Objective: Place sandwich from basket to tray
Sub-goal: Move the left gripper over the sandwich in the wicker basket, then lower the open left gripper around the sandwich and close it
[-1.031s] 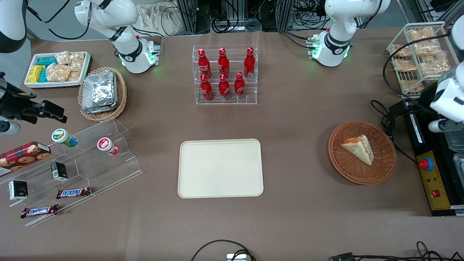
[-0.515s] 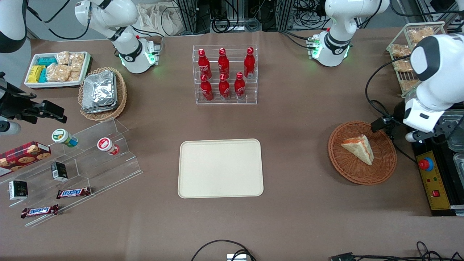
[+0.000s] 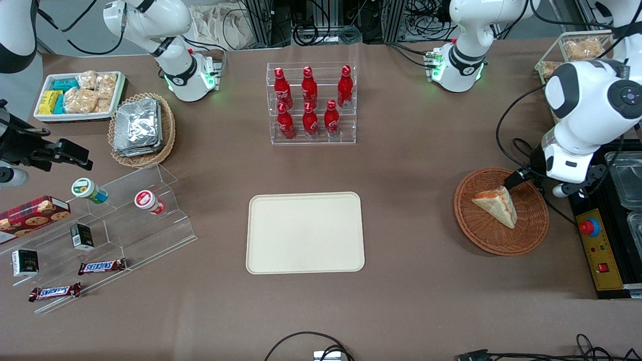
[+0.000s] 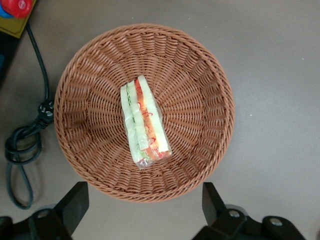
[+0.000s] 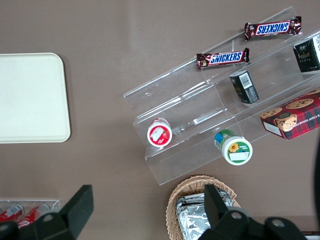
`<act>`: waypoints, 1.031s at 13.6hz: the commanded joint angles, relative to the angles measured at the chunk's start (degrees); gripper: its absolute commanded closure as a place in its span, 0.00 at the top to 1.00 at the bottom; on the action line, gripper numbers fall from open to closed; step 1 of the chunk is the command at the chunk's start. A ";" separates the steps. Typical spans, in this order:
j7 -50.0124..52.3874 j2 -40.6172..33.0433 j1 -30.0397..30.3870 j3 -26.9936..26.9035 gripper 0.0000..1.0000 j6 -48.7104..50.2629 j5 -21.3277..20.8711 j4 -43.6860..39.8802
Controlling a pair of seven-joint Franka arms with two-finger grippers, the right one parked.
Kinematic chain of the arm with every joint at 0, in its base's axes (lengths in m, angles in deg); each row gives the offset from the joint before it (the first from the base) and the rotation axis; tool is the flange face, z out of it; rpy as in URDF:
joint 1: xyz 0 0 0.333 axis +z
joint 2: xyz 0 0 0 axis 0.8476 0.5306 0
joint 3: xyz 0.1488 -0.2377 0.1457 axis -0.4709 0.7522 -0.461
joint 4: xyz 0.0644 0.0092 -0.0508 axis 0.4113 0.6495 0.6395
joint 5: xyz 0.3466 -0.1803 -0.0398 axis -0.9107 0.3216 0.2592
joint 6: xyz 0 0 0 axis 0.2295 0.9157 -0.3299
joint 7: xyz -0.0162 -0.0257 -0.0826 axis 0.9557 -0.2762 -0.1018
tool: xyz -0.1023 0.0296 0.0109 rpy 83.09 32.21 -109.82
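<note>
The sandwich, a wrapped white-bread wedge with orange and green layers, lies in the round reddish-brown wicker basket toward the working arm's end of the table. In the left wrist view the sandwich rests near the middle of the basket. My left gripper hangs open above the basket's rim, on the side farther from the front camera, holding nothing. Its two dark fingers spread wide over the rim, and the gripper touches neither basket nor sandwich. The cream tray lies bare at the table's middle and also shows as the tray.
A black control box with a red button and a coiled cable lie beside the basket. A rack of red bottles stands farther from the front camera than the tray. Acrylic steps with snacks are toward the parked arm's end.
The left arm has swung in from the table's end toward the basket, bringing its gripper over the basket's rim. Sandwich, basket and tray have not moved.
</note>
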 commanded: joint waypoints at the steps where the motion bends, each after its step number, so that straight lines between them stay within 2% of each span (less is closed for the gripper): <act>1: 3.38 0.37 0.31 0.21 1.00 -6.76 -0.49 4.91; 14: 8.67 11.53 0.31 -0.14 1.00 -22.33 -0.31 6.68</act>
